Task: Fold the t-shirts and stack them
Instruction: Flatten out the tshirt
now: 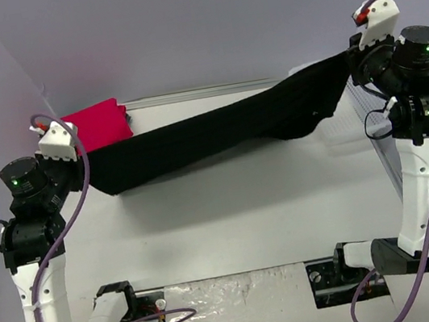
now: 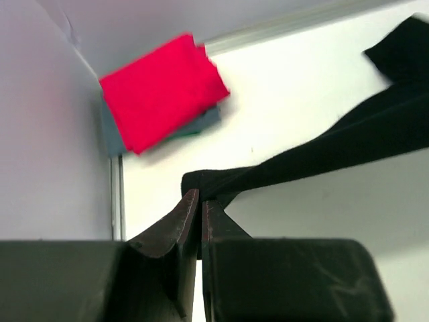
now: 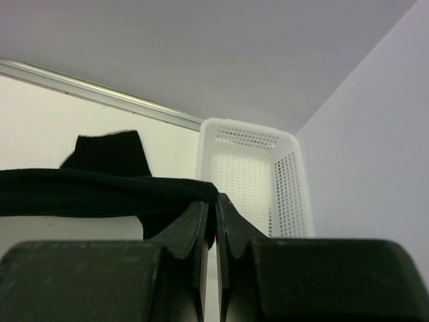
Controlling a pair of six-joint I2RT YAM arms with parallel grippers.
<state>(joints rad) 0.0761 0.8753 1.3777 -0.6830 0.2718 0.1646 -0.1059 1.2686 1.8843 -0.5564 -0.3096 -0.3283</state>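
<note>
A white plastic mesh basket (image 3: 251, 181) (its walls and floor perforated all over) stands in the far right corner of the white table (image 1: 230, 207), where a metal rail (image 3: 100, 90) meets the grey walls (image 1: 177, 28).

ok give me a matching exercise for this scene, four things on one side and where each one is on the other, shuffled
Things
1. black t-shirt
2. red-pink t-shirt
3. teal-blue t-shirt
4. white mesh basket

Places
A. far right corner of the table
B. top of the folded pile, far left corner
C. stretched between the left pincer and right pincer
D. bottom of the pile, only its edges showing

Pairs: 1-C, 2-B, 3-D, 4-A
</note>
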